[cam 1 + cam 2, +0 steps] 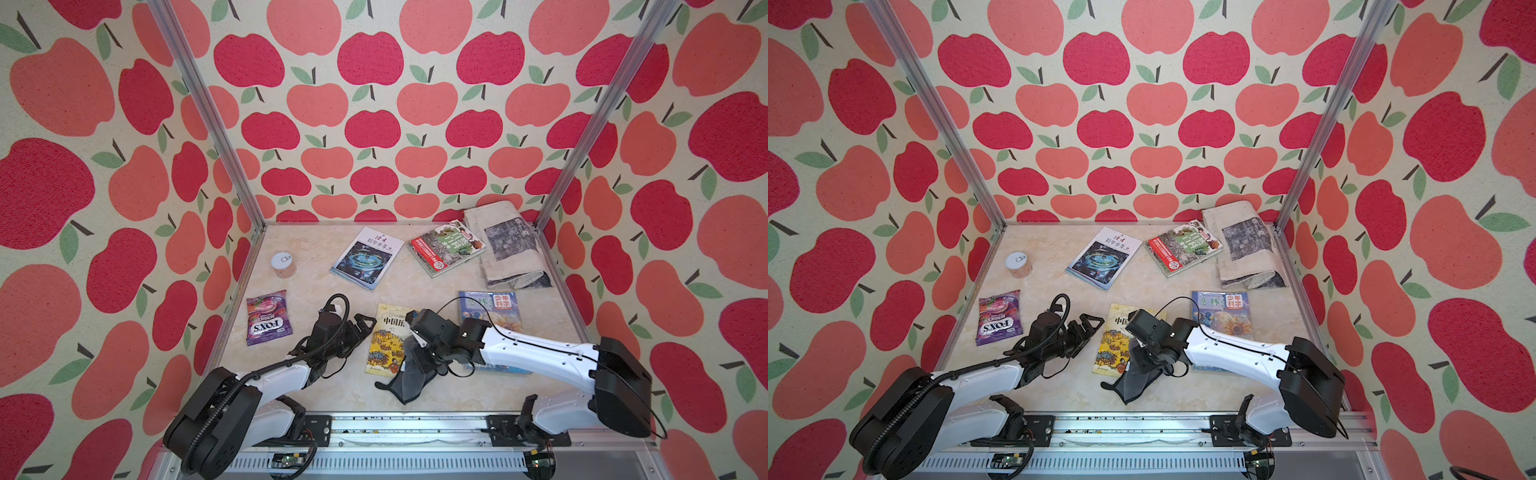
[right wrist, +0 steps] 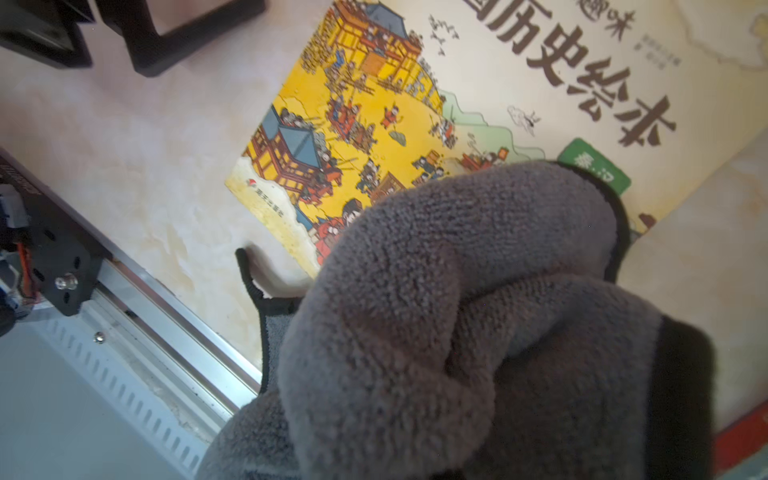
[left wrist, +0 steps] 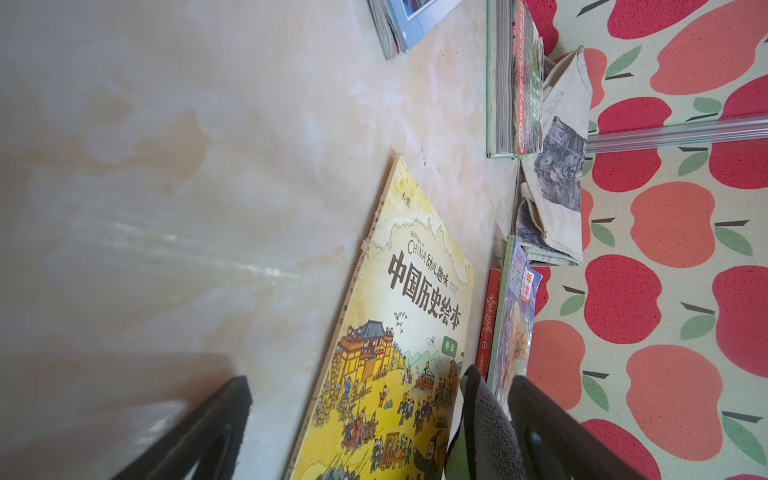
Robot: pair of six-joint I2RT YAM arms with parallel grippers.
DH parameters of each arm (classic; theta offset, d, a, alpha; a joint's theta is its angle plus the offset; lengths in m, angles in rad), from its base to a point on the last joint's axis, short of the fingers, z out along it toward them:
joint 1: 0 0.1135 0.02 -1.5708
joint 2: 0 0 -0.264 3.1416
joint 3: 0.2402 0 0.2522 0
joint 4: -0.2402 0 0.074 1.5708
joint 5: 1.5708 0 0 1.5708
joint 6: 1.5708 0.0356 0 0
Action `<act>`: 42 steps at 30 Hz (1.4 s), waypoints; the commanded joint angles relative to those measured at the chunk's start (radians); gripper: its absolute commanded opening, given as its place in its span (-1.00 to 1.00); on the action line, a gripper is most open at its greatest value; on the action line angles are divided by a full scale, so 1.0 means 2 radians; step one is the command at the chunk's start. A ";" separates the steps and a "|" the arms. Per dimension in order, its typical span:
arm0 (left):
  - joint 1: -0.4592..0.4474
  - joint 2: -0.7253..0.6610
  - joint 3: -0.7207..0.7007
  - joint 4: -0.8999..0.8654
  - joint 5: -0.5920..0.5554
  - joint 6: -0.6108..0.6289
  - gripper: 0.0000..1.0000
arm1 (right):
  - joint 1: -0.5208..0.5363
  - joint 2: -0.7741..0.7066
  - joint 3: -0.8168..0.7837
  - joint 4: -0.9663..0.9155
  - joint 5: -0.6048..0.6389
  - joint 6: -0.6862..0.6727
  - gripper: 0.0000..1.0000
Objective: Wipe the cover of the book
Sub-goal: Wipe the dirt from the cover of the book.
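R gripper (image 1: 417,360) is pinching grey fleecy cloth (image 2: 457,311), seemingly on yellow paperback picture book (image 1: 384,343); L gripper (image 1: 365,330) is hanging alongside, jaws wide apart.

The book (image 1: 384,340) is a thin picture book with a yellow illustrated cover showing crowds and palace buildings, titled "History of China" above large dark Chinese characters (image 3: 424,291). It lies flat, cover up, slightly askew, near the front middle of the marbled bench (image 1: 332,386). A grey fleecy cloth (image 2: 457,311) with black edging is bunched over the book's near right corner, and its tail (image 1: 1129,386) trails onto the bench.
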 commanded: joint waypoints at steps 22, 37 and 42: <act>0.027 -0.090 -0.030 -0.077 -0.019 -0.002 0.99 | -0.023 0.149 0.039 0.087 -0.075 -0.013 -1.00; 0.022 0.018 0.010 -0.015 0.006 0.007 0.99 | -0.066 -0.029 -0.088 -0.020 0.004 0.006 -0.99; 0.017 0.023 0.009 -0.010 0.006 0.006 0.99 | -0.068 -0.046 -0.043 -0.038 0.011 -0.018 -0.97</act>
